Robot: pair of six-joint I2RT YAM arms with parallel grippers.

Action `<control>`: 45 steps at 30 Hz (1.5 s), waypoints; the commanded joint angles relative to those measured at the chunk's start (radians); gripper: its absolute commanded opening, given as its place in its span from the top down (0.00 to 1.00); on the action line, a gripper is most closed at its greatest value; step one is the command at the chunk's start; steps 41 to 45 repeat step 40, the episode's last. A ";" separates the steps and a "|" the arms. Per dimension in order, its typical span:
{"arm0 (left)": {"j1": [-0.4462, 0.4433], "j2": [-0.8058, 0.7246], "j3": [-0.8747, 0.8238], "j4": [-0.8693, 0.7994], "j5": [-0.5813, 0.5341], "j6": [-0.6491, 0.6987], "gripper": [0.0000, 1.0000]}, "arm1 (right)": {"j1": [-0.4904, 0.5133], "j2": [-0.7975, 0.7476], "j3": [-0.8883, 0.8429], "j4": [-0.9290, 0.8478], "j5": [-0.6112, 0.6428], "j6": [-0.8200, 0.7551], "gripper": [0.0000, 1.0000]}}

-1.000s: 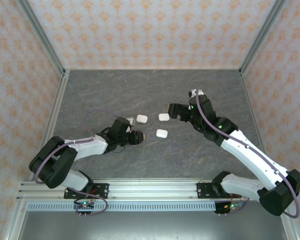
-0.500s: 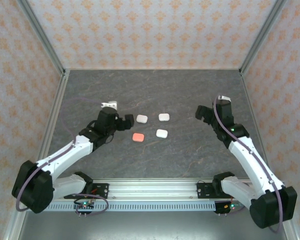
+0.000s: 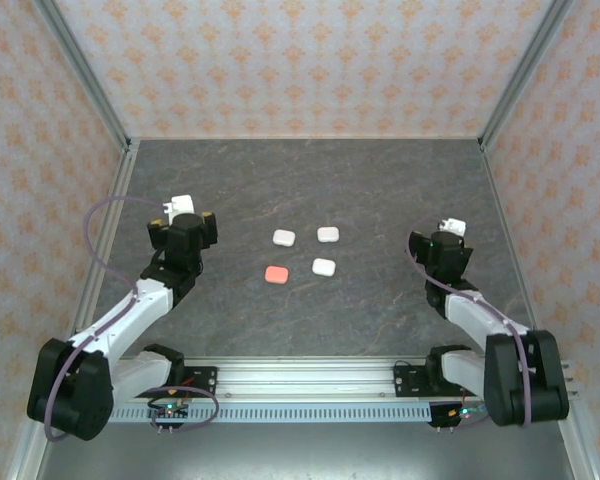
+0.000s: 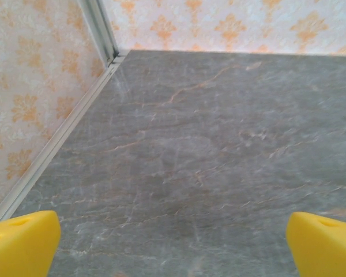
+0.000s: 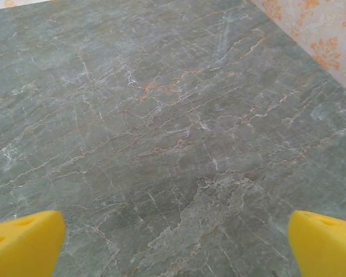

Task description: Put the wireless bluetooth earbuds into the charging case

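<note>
The left claw [image 3: 183,226] and right claw [image 3: 441,241] both stand spread and empty, near the worktop's [image 3: 380,180] left and right edges. Three white cases [image 3: 327,234] and a coral case [image 3: 276,273] lie shut mid-worktop; whether earbuds sit inside cannot be told. A careless reach would likely skid a light case. Wrist views give yellow fingertips [image 4: 20,242] over bare stone; the top view gives the cases.

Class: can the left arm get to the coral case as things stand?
Probably yes: bare table lies between the open left claw and the coral case, with nothing blocking.
</note>
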 commanded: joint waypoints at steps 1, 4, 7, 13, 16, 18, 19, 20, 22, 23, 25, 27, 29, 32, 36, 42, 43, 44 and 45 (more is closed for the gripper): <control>0.021 0.045 -0.048 0.137 0.010 0.071 0.00 | -0.002 0.083 -0.031 0.352 -0.034 -0.052 0.01; 0.049 0.088 -0.078 0.212 0.093 0.079 0.00 | -0.007 0.169 -0.032 0.446 -0.065 -0.071 0.01; 0.062 0.129 -0.094 0.281 0.135 0.101 0.00 | -0.008 0.270 -0.019 0.515 -0.131 -0.090 0.01; 0.099 0.189 -0.129 0.392 0.196 0.118 0.00 | -0.020 0.378 0.096 0.405 -0.109 -0.065 0.01; 0.116 0.204 -0.147 0.469 0.232 0.130 0.00 | -0.058 0.379 0.106 0.386 -0.129 -0.027 0.01; 0.135 0.227 -0.155 0.530 0.266 0.127 0.00 | -0.059 0.372 0.109 0.367 -0.129 -0.027 0.01; 0.147 0.252 -0.162 0.571 0.287 0.123 0.00 | -0.058 0.375 0.104 0.382 -0.129 -0.029 0.01; 0.156 0.282 -0.163 0.602 0.301 0.118 0.00 | -0.058 0.372 0.107 0.371 -0.129 -0.029 0.01; 0.164 0.360 -0.158 0.656 0.319 0.120 0.00 | -0.058 0.372 0.105 0.376 -0.130 -0.030 0.01; 0.164 0.392 -0.156 0.684 0.328 0.127 0.00 | -0.058 0.371 0.107 0.372 -0.130 -0.030 0.01; 0.169 0.391 -0.129 0.626 0.333 0.122 0.00 | -0.058 0.372 0.106 0.374 -0.130 -0.031 0.01; 0.192 0.399 -0.114 0.604 0.350 0.099 0.00 | -0.056 0.371 0.106 0.374 -0.125 -0.033 0.01; 0.202 0.399 -0.114 0.605 0.363 0.095 0.00 | -0.055 0.373 0.107 0.374 -0.124 -0.033 0.01; 0.202 0.400 -0.114 0.608 0.363 0.095 0.00 | -0.055 0.374 0.108 0.374 -0.125 -0.034 0.01; 0.201 0.400 -0.114 0.608 0.364 0.096 0.00 | -0.054 0.375 0.110 0.368 -0.123 -0.033 0.01; 0.201 0.400 -0.114 0.608 0.363 0.096 0.00 | -0.054 0.371 0.108 0.372 -0.125 -0.033 0.01; 0.201 0.400 -0.114 0.608 0.363 0.096 0.00 | -0.054 0.371 0.108 0.372 -0.125 -0.033 0.01; 0.201 0.400 -0.114 0.608 0.363 0.096 0.00 | -0.054 0.371 0.108 0.372 -0.125 -0.033 0.01; 0.201 0.400 -0.114 0.608 0.363 0.096 0.00 | -0.054 0.371 0.108 0.372 -0.125 -0.033 0.01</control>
